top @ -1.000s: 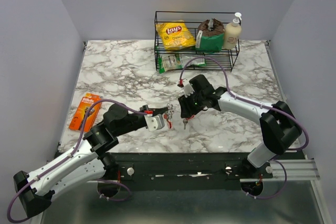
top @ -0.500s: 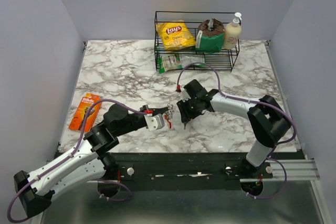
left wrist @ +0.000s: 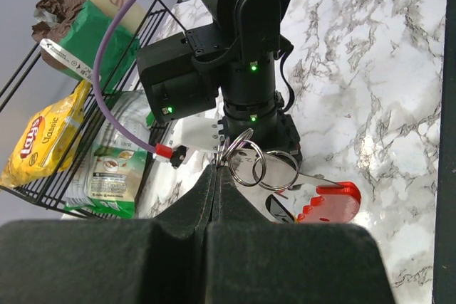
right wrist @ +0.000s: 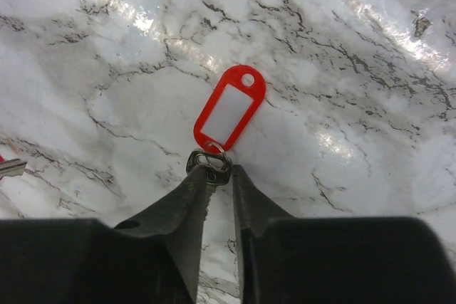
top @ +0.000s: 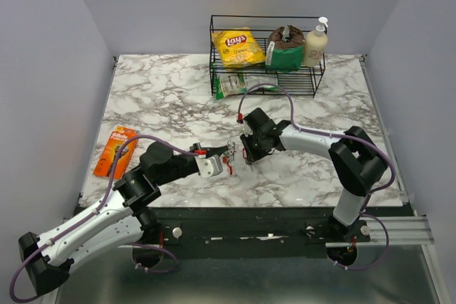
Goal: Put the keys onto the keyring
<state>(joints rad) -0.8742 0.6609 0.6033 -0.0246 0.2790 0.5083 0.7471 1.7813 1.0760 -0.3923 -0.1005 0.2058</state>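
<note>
Marble table [top: 157,97] beneath both arms: left gripper [left wrist: 217,171] was pinched shut on the keyring [left wrist: 258,165], and right gripper [right wrist: 214,170] was closing on the red-tagged key [right wrist: 228,110] just beside it. Risk: if the thin coil failed to part, the key could slip free.

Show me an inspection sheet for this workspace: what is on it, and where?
Surface: white-and-grey marble tabletop.
Job's things: thin metal keyring bunch with a red plastic piece; small metal key with red oblong plastic tag.
Clutter: orange razor pack; black wire rack holding yellow crisp bag, green-and-brown bag, cream pump bottle, green packet.
Grippers: left fingers shut on the keyring bunch; right fingers closing on the key's metal end.
Cables: purple cables loop off both arms.
Surroundings: plain pale walls; nothing else seen.
</note>
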